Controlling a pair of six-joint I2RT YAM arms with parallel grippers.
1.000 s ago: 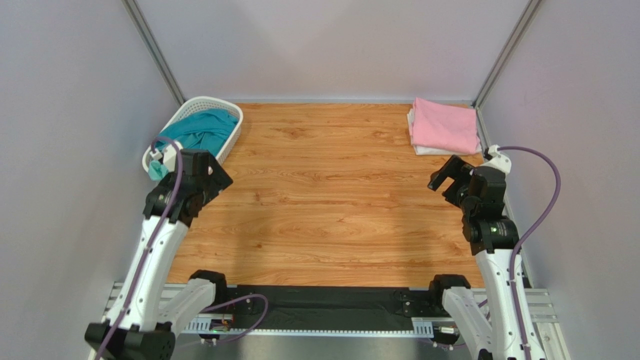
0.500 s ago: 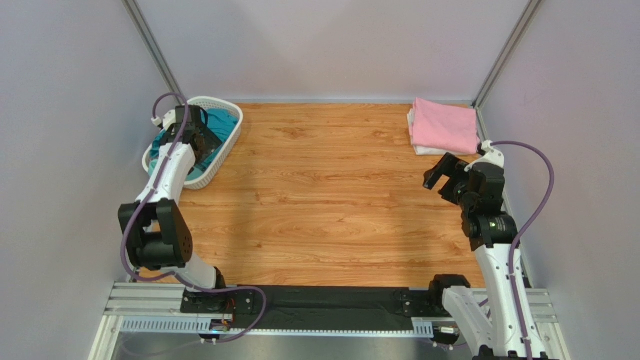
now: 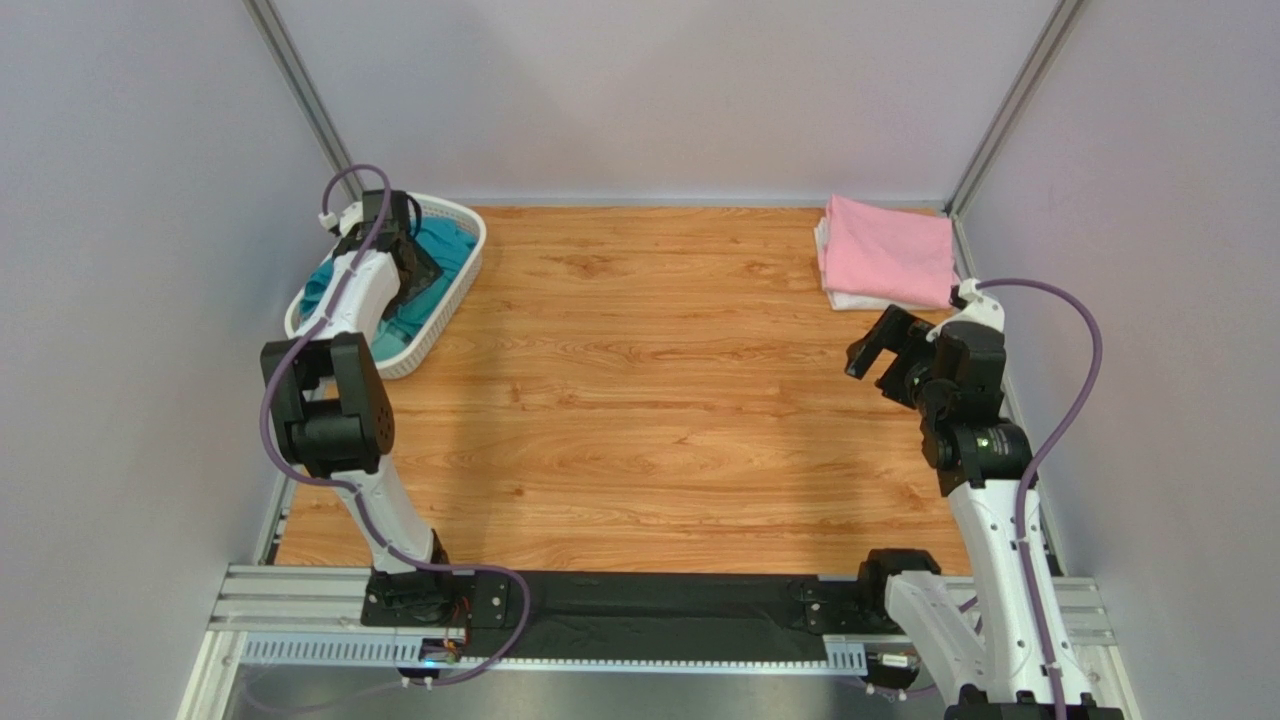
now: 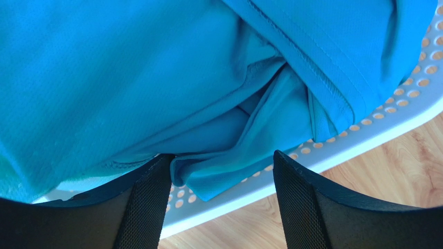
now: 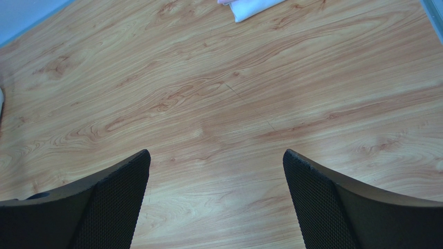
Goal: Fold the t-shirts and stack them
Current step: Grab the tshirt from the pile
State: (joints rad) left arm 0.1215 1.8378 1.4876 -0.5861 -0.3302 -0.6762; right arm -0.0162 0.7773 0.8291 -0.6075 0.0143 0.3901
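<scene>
A crumpled teal-blue t-shirt (image 3: 436, 258) lies in the white lattice basket (image 3: 469, 228) at the far left. My left gripper (image 3: 403, 258) reaches into the basket, open, its jaws just above the teal cloth (image 4: 156, 78) with a fold between them. A folded pink t-shirt (image 3: 890, 248) lies on a folded white one (image 3: 830, 267) at the far right corner. My right gripper (image 3: 884, 348) is open and empty above the bare table, near side of that stack. A corner of the white t-shirt (image 5: 249, 8) shows in the right wrist view.
The wooden table (image 3: 661, 390) is walled on left, back and right. The basket rim (image 4: 364, 132) runs under my left jaws, with table wood beyond it. The left arm's elbow (image 3: 323, 405) stands over the table's left edge.
My left arm has swung from near the table's left side over and down into the basket, onto the teal shirt. My right gripper has shifted only slightly.
</scene>
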